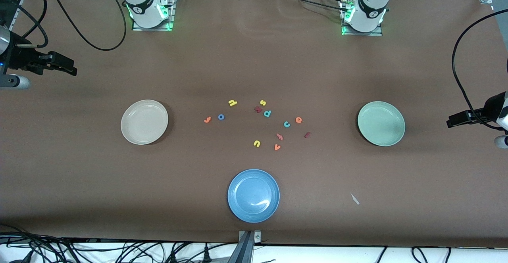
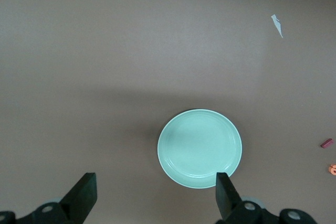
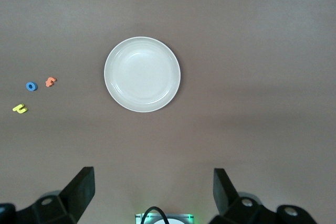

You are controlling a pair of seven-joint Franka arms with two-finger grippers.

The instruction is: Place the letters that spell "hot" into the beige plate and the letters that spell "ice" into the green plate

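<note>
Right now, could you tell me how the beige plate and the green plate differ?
The round cream-beige plate is beige, while the round mint-green plate is pale green. The beige one sits toward the right arm's end of the table, the green one toward the left arm's end. The blue ring-shaped o lies closer to the beige one. Both look alike in size and hold nothing.

I see a blue plate [image 1: 253, 195] near the table's [image 1: 79, 167] camera-side edge. Mid-table: yellow u [image 1: 256, 143], yellow s [image 1: 262, 102], orange v [image 1: 277, 147], teal d [image 1: 267, 113]. White scrap [image 1: 355, 199] toward the left arm's end.
</note>
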